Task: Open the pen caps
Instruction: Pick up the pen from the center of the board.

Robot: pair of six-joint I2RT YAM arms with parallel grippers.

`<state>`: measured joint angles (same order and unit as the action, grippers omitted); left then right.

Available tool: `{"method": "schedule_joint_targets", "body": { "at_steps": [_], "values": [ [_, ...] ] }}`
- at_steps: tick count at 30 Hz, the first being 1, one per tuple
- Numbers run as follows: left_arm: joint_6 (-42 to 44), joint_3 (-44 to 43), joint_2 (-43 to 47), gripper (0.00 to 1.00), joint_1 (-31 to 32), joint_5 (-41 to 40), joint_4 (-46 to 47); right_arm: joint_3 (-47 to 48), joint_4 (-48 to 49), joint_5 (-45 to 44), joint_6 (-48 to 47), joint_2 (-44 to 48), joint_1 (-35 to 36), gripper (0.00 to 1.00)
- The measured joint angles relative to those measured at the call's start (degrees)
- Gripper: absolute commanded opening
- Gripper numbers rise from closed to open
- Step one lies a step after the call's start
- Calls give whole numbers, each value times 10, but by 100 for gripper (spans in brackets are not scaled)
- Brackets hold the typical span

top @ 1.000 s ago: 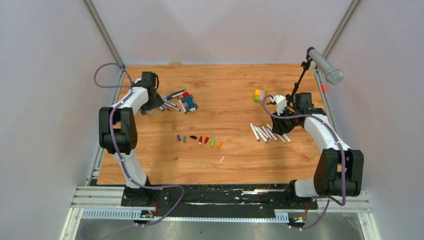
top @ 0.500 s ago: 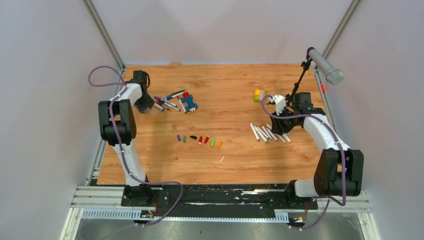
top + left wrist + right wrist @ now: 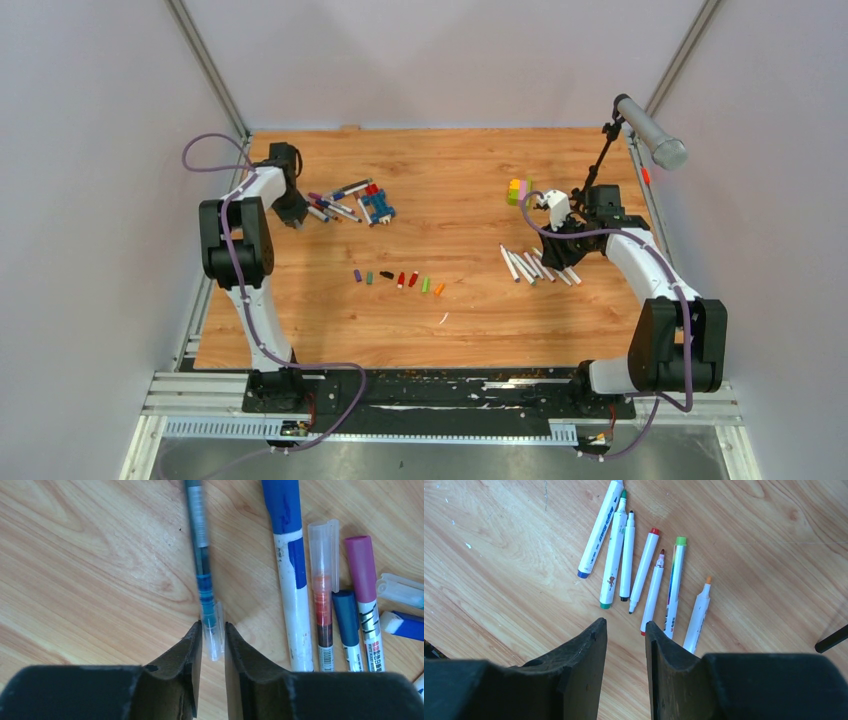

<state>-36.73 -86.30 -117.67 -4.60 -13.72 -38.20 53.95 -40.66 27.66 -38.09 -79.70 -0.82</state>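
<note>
Left gripper (image 3: 212,626) jaws nearly closed, pinching clear cap (image 3: 217,614) of teal pen (image 3: 199,530). Right gripper (image 3: 625,623) slightly parted, empty. Keep cap square; right should clamp teal pen before straight pull.

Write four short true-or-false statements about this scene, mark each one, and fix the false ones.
1. The left claw pinches a teal pen by its clear cap. True.
2. The right claw holds a white pen. False: it is empty, above the row of white pens.
3. Loose caps lie in a row in the middle of the table. True.
4. The block stack sits at the table's left edge. False: it is on the right half, beyond the white pens.
</note>
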Motion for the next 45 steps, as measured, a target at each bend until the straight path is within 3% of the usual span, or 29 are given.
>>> {"method": "schedule_joint_targets", "body": {
  "at_steps": [11,18,28,33,43,45],
  "values": [
    [11,31,17,24,-2,-3,19,0,0,3,0,1,0,35],
    [37,57,33,43,-12,12,28,0,-2,6,0,7,0,35],
    [74,17,10,43,-41,37,8,0,-5,10,0,11,0,35],
    [81,-42,-29,37,-55,38,-13,0,-5,10,-1,11,0,35],
    [91,-71,-48,2,-59,44,-27,0,-7,10,-2,10,0,35],
    [92,-71,-48,0,-59,45,-27,0,-7,10,-2,10,0,35]
  ]
}}
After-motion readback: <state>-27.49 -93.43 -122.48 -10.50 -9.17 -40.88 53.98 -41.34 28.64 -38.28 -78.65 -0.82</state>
